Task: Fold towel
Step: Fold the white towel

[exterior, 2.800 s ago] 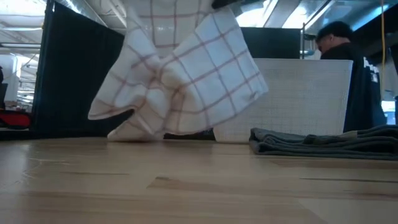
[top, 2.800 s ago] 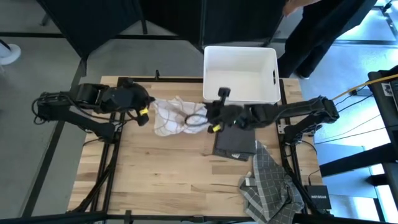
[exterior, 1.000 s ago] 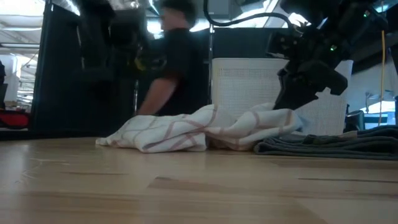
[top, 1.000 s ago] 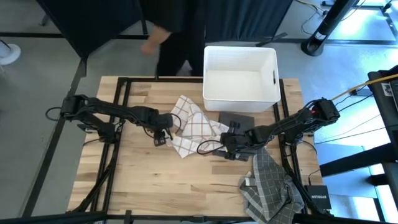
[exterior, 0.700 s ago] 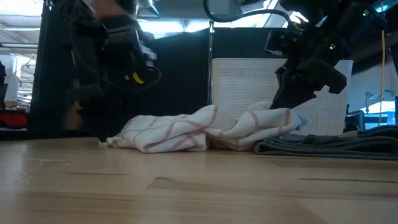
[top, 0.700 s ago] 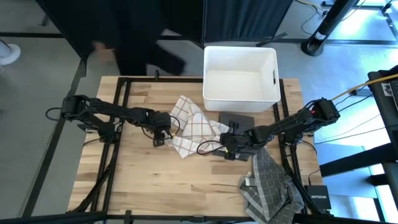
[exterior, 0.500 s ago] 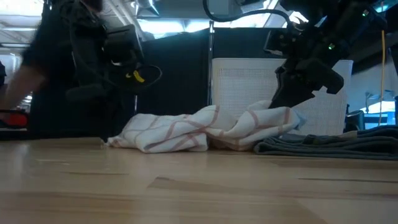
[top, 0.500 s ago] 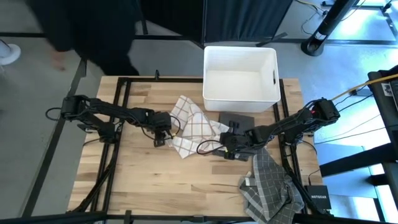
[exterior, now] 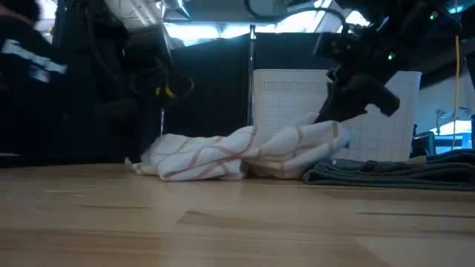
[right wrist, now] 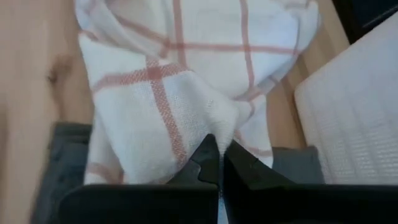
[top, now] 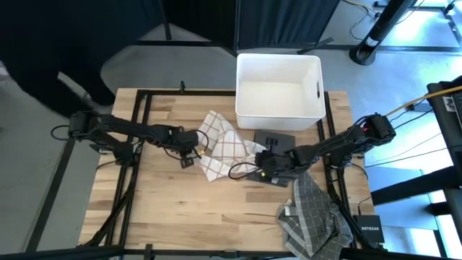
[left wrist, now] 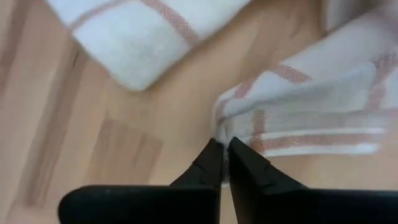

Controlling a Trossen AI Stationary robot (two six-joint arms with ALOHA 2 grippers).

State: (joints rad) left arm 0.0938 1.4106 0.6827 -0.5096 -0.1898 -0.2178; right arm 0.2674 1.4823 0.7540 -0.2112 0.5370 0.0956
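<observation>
And there it goes: the left hand (left wrist: pixel 221 163) has just snapped shut from wide open onto the towel's (top: pixel 224 148) near edge, mid-table (top: pixel 166 209), while the right hand (right wrist: pixel 215 163) stays pinched on what looks like the opposite corner, so both ends are now held for spreading.

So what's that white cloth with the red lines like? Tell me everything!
The towel is white with thin red stripes crossing into big squares, and looks soft like woven cotton. It lies crumpled and bunched on the wooden table, just in front of the white bin, not folded flat. The left claw is shut on one edge, and the right claw is shut on a bunched part on the other side. One end rests on a folded dark cloth.
</observation>
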